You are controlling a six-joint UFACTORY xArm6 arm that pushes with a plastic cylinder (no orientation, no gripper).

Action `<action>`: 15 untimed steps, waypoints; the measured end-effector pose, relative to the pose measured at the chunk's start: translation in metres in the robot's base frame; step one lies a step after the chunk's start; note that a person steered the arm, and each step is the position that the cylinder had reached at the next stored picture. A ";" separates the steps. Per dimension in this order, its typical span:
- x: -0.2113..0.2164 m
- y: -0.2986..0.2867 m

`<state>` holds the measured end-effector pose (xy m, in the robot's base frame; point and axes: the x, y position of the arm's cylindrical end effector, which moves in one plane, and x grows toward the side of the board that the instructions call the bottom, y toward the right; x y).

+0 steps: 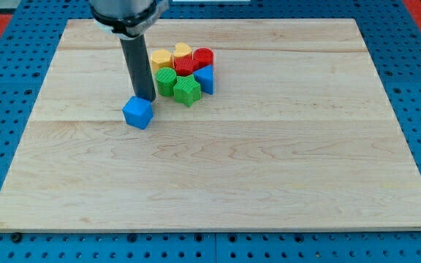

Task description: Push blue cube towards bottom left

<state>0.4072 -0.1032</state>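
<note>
Well, watching from the one camera view, I am seeing the arm's dark rod coming down from the view's top and my tip (pixel 145 98) sitting just behind the blue cube (pixel 138 112), on its upper right side, touching it or very nearly so. That placing is making sense to me: with the rod standing on the cube's far corner, a shove would be carrying the cube towards the view's bottom left, where the wooden table (pixel 218 175) is lying bare. The blue cube itself is resting left of the middle, in the upper half of the table, already parted from the cluster. That cluster is huddling just to the right of the rod: a yellow block (pixel 160 58), a second yellow block (pixel 183 51), a red block (pixel 204 57), another red block (pixel 186 66), a green block (pixel 166 80), a green star-like block (pixel 187 90) and a blue triangular block (pixel 205 78). There is no claw here to be spreading or pinching; the rod is ending in a plain tip.
</note>
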 end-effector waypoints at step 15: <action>0.133 -0.016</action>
<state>0.5407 -0.1193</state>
